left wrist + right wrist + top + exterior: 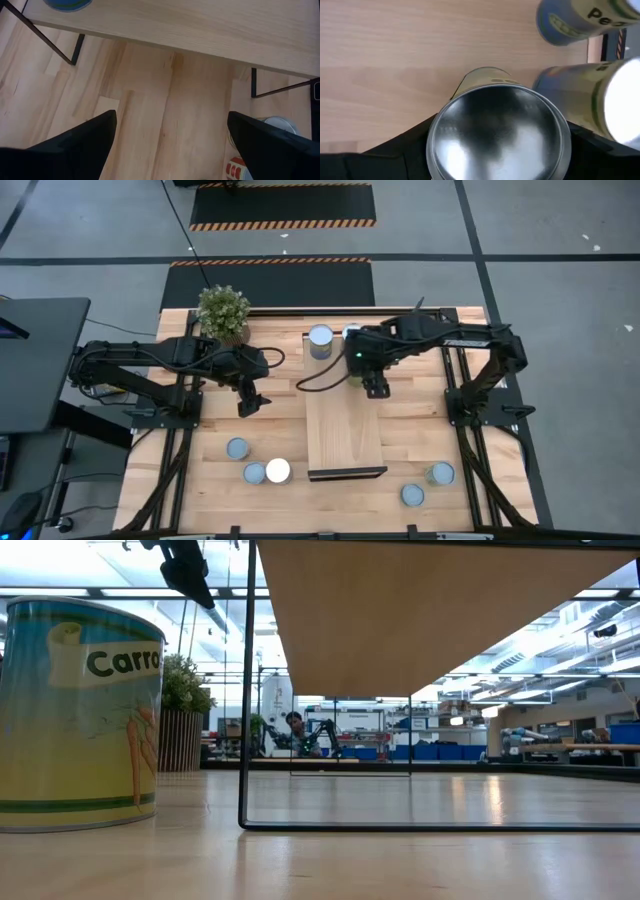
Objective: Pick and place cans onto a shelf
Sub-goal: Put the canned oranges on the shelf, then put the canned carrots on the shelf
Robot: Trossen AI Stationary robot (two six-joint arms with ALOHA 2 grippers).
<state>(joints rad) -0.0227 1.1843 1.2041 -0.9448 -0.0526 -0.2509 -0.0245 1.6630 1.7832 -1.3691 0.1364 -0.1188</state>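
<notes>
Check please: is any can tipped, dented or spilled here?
Nothing stands out. The cans on the table stand upright, as do the ones on the shelf, including the can between the right end effector's fingers.

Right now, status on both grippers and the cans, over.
Right gripper over the shelf, jaws around a can. Left gripper open, empty, above the table. Five cans still on the tabletop. Nothing in the way.

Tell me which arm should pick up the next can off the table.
Left. The left end effector hangs open and empty near three cans on the tabletop. The right end effector is over the shelf, occupied with a can there.
</notes>
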